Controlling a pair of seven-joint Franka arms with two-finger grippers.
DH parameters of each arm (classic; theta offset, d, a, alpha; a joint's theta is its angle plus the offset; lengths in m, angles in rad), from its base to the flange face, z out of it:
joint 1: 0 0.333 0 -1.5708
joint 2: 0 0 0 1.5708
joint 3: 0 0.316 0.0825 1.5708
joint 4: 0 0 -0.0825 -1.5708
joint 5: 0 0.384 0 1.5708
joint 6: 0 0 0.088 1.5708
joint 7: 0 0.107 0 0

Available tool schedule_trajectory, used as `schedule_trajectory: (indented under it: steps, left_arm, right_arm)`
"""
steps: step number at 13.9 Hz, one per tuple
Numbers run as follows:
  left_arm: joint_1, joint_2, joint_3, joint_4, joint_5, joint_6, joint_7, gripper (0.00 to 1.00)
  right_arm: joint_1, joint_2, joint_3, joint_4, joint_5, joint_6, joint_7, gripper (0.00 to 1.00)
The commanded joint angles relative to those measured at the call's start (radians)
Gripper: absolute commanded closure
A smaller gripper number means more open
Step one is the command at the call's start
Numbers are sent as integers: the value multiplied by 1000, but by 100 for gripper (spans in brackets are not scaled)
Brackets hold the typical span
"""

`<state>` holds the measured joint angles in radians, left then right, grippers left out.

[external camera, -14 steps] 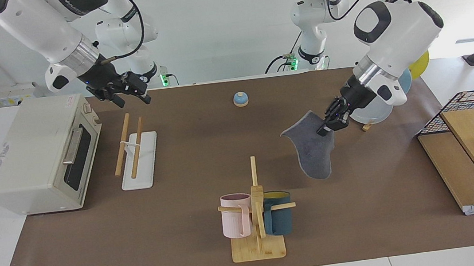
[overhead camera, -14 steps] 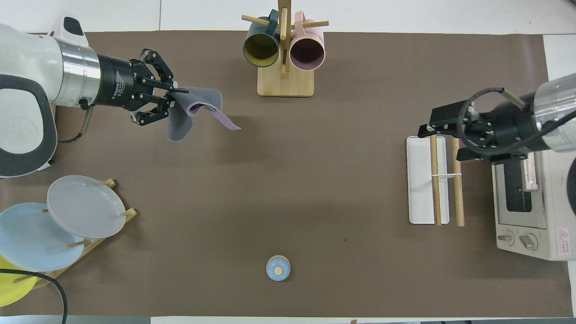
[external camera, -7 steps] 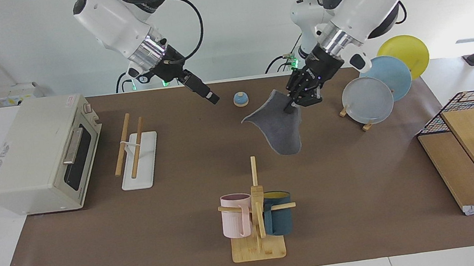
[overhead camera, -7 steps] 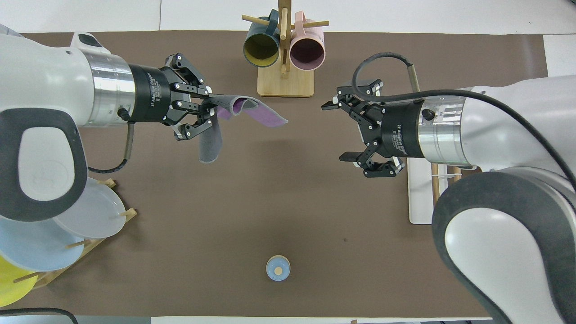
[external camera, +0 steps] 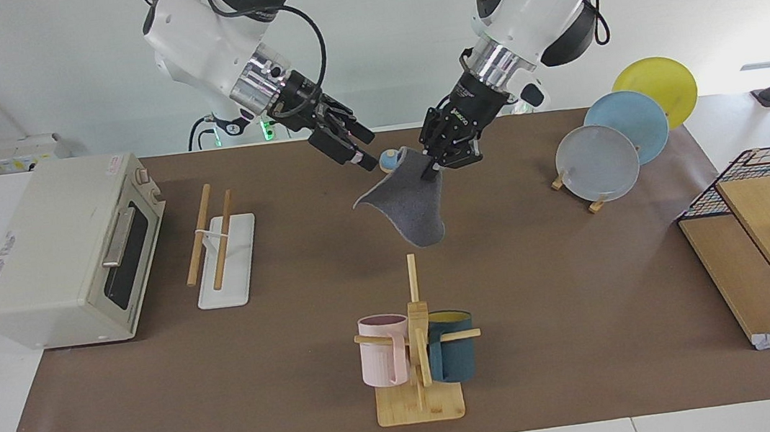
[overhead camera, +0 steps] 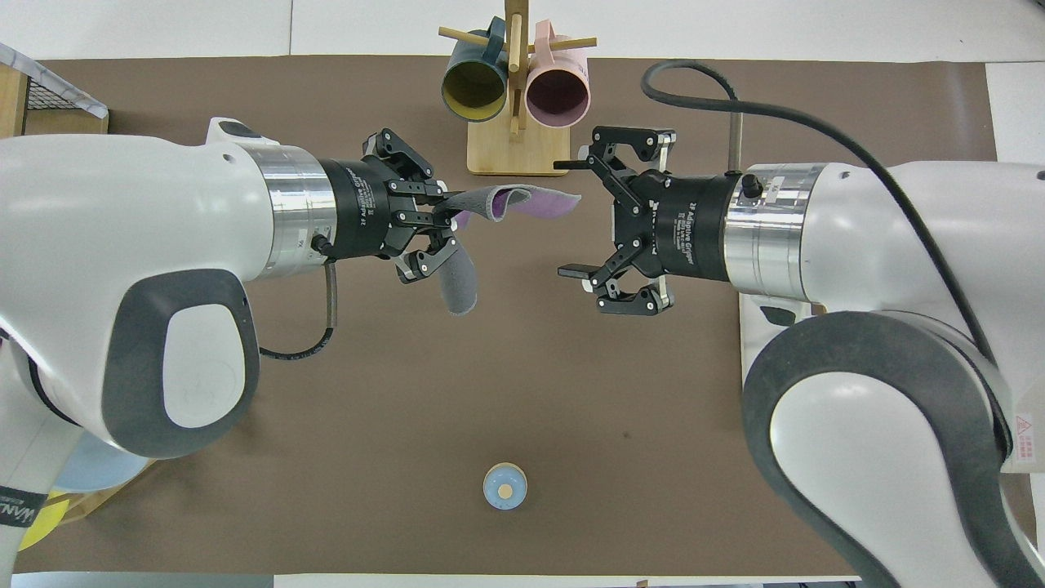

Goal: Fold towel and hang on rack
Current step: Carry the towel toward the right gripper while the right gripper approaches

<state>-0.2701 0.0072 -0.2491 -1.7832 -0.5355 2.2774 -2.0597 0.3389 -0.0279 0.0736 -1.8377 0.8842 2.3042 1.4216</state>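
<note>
- Left tool clamps towel corner, now carried mid-desk, hanging in air.
- Right tool swung in from rack, fingers wide, empty.
- Likely towel handover to right tool.

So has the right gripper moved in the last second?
Yes. The right gripper has swung from over the rack toward the table's middle, open, beside the towel held by the left gripper.
</note>
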Motion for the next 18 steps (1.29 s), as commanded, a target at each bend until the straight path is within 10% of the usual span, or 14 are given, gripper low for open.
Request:
schedule_trajectory:
  steps: [1, 8, 11, 12, 18]
  left_arm:
    - [-23, -32, 13, -39, -4, 33, -37, 100]
    - [-27, -35, 11, -41, -3, 31, -45, 100]
    - [-27, -35, 11, -41, -3, 31, -46, 100]
    - [-27, -35, 11, -41, -4, 31, -46, 100]
    - [-27, -35, 11, -41, -3, 31, -46, 100]
  right_arm:
    - [46, 52, -1, 4, 24, 78, 10, 0]
    - [78, 124, -1, 61, 25, 153, 6, 0]
    - [98, 131, -1, 61, 25, 181, 8, 89]
    - [97, 131, -1, 61, 25, 178, 8, 100]
    - [95, 129, -3, 60, 24, 173, 2, 100]
